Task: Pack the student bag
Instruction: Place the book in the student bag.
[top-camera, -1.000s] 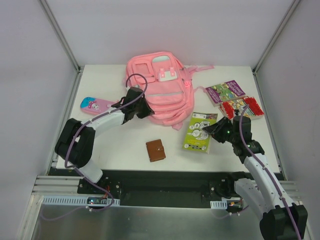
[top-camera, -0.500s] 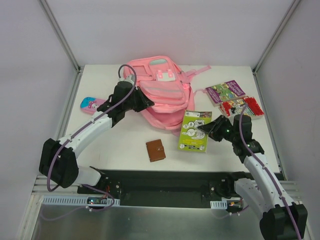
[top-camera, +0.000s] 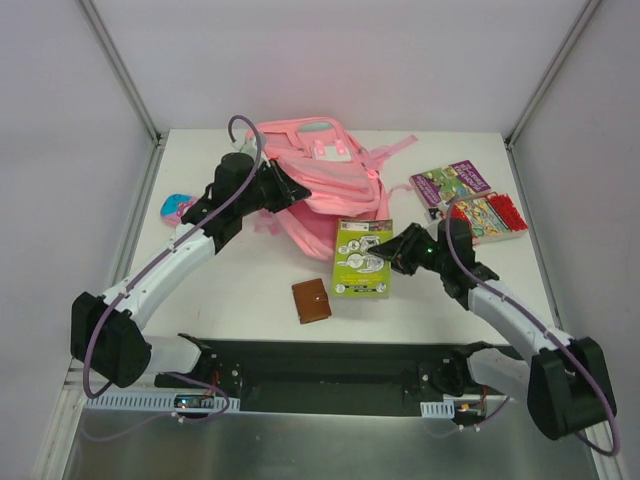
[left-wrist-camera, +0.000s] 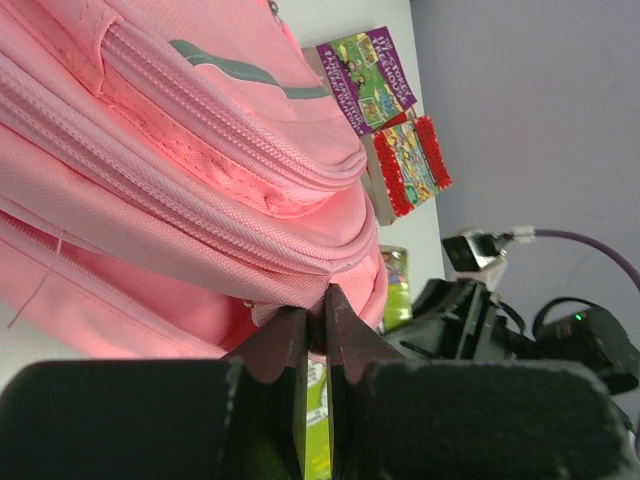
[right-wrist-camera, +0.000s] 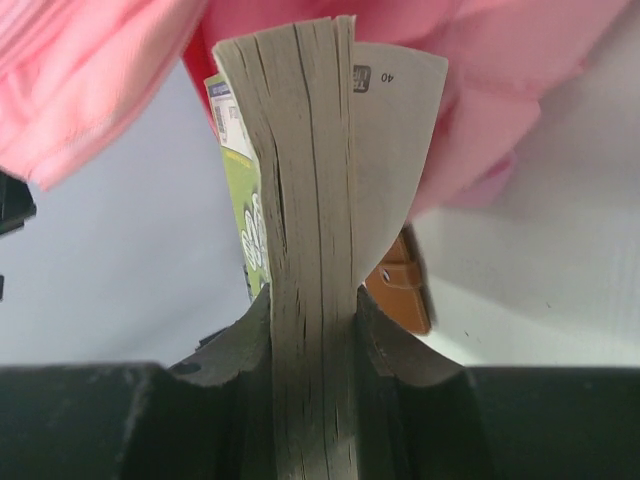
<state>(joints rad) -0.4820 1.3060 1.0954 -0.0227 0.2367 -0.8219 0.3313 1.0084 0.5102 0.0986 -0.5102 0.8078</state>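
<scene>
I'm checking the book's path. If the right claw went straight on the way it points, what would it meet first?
Probably the bag: the book held in the right claw points at its pink fabric, close ahead. Depth is unclear; the wallet lies off to the side.

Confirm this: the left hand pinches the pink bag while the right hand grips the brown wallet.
Not quite. The right hand grips the green book, not the brown wallet, which lies on the table; the right wrist view shows it. The left hand does pinch the pink bag.
</scene>
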